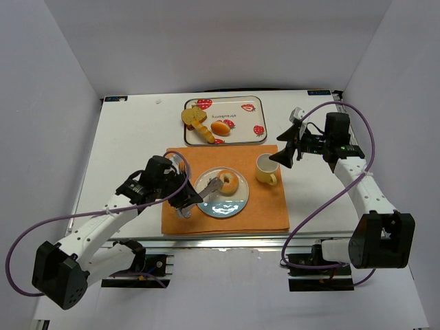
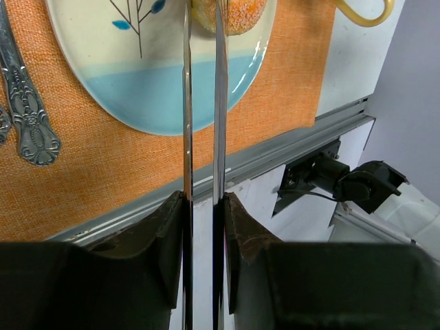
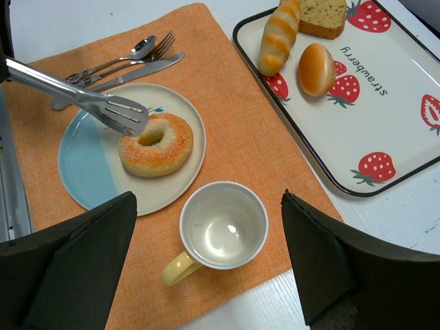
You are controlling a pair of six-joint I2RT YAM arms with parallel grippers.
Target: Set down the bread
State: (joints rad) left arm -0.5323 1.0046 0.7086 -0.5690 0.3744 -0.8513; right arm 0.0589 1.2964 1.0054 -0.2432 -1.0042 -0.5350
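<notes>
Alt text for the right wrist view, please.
A ring-shaped bread lies on a white-and-blue plate on an orange placemat, with the slotted tip of metal tongs at its upper-left edge. An empty yellow cup stands nearer the camera; a strawberry tray with three other breads is at upper right.
</notes>
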